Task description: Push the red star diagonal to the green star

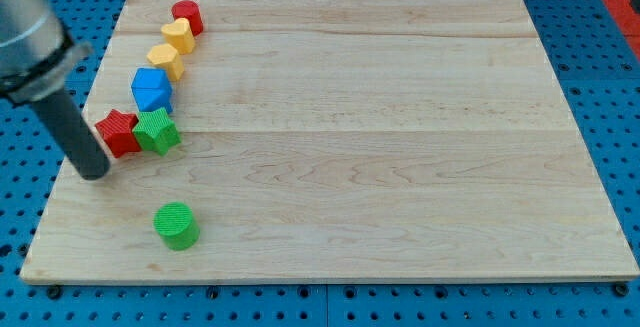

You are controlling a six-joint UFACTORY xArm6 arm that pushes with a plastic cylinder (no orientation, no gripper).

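The red star [118,132] lies near the board's left edge, touching the green star [157,130] on its right. My tip [93,173] rests on the board just below and left of the red star, close to it or touching it. The dark rod slants up to the view's top left.
A blue block [151,89], a yellow block [164,61], a yellow heart [178,35] and a red cylinder [187,16] form a line running up from the green star. A green cylinder [176,225] sits near the bottom left. The wooden board [400,147] lies on a blue pegboard.
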